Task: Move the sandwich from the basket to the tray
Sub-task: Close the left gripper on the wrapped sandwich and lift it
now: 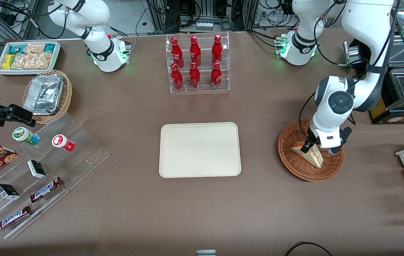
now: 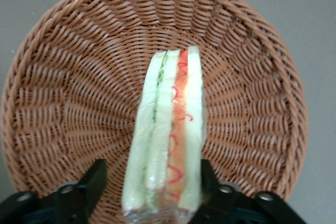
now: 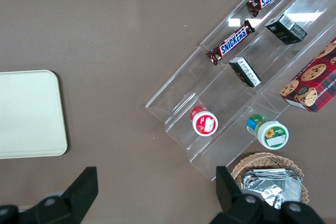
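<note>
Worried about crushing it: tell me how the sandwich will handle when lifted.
Sandwich looks soft, so the gripper, fingers flanking it in the basket, could dent it. Its clear wrap may be slippery. Probably light.

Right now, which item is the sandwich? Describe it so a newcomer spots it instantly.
Start at the cream tray mid-table, then look toward the working arm's end to the round reddish-brown basket. The sandwich stands in it, with the gripper's open fingers flanking it. It is the only pale bread wedge, with a red-orange and green filling stripe.
</note>
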